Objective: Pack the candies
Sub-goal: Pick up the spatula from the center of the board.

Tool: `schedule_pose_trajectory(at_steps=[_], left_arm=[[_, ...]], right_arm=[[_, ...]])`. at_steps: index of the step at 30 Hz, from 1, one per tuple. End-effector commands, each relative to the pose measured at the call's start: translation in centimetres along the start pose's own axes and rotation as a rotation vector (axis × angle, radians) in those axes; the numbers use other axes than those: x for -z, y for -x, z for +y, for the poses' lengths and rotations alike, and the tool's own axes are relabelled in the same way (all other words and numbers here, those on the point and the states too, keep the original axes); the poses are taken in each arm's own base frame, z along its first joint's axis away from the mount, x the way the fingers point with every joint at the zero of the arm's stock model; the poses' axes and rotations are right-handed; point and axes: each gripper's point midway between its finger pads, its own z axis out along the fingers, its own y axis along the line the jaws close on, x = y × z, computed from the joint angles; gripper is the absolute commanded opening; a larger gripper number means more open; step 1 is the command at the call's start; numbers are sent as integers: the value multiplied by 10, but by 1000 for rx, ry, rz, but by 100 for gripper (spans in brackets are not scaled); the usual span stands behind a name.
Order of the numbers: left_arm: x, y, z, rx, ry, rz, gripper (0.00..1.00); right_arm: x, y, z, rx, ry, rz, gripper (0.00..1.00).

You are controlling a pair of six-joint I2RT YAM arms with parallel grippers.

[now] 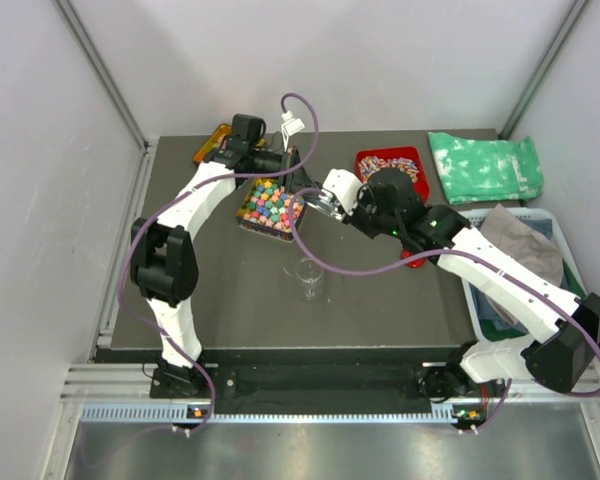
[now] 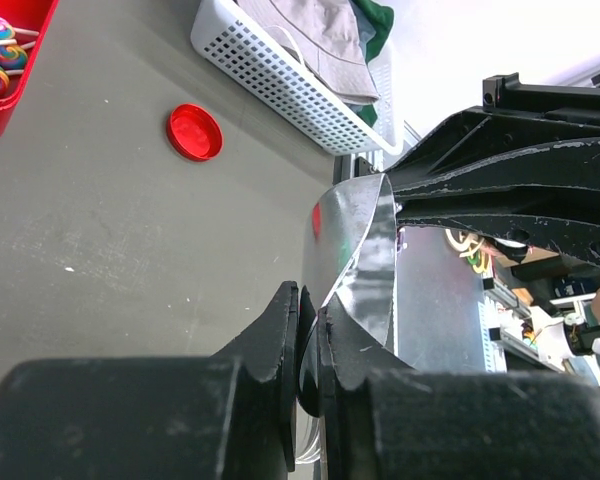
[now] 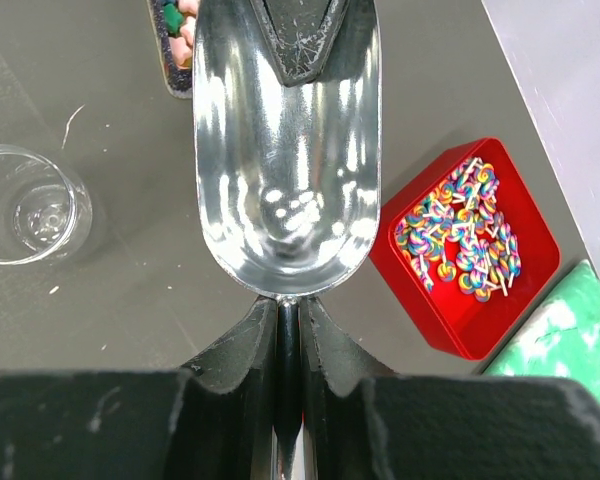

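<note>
Now the R end effector [image 3: 288,318] is squeezed tight on the thin flat handle of the metal scoop [image 3: 285,150], w/ no gap left btw the fingers. The scoop bowl is empty, just shiny spots in it. The L end effector [image 2: 307,308] is closed nearly all the way too. It looks pinched on the scoop's front lip, w/ one finger inside the bowl. So both hold the same scoop.

The candies [image 1: 270,203] sit in a dark tray [image 3: 166,60] on the counter [image 3: 110,300], just past the scoop tip & a bit to the left of the R end effector. None are in the glass jar [image 3: 25,205], which stands to the left of the R end effector, apart from the tray.

The candies are prob. tiny, hard, light stars. They will bounce easy, so pinching one at a time is a bad idea. Better to push the scoop lip low under the pile & lift slow, kept level. Hold the scoop by the handle, b/c the shiny metal is slippy. The jar mouth looks small, so tip slow or some will spill.
</note>
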Motion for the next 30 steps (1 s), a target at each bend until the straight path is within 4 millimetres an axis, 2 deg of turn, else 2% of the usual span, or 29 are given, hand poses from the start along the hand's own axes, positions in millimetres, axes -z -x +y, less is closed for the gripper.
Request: schedule_pose_trajectory(at_steps=[1, 6, 17, 20, 21, 22, 23, 25, 26, 27, 30], left_arm=[[-10, -4, -2, -52, -17, 17, 9], [-15, -9, 4, -59, 6, 37, 21], [-22, -16, 8, -55, 34, 69, 36], [-21, -14, 10, -65, 41, 60, 47], [-18, -10, 11, -64, 48, 51, 51], [-17, -6, 11, -74, 45, 37, 59], [-14, -2, 11, -58, 46, 27, 76], [-1, 14, 13, -68, 61, -7, 99], [4, 19, 16, -59, 66, -16, 99], [15, 34, 15, -87, 84, -44, 99], [35, 54, 14, -105, 102, -85, 99]], right_arm=[[13, 50, -2, 7, 22, -159, 0], [17, 55, -2, 0, 25, -174, 0], [23, 59, -4, -12, 18, -189, 0], [23, 56, -7, -7, 3, -178, 0], [22, 55, -6, -5, 1, -177, 0], [22, 52, -6, -4, 2, -173, 0], [22, 51, -4, -1, 5, -169, 0], [19, 44, -2, 2, 6, -153, 0], [19, 42, -2, 3, 6, -151, 0], [18, 40, -1, 6, 5, -145, 0], [16, 37, 1, 7, 8, -138, 0]])
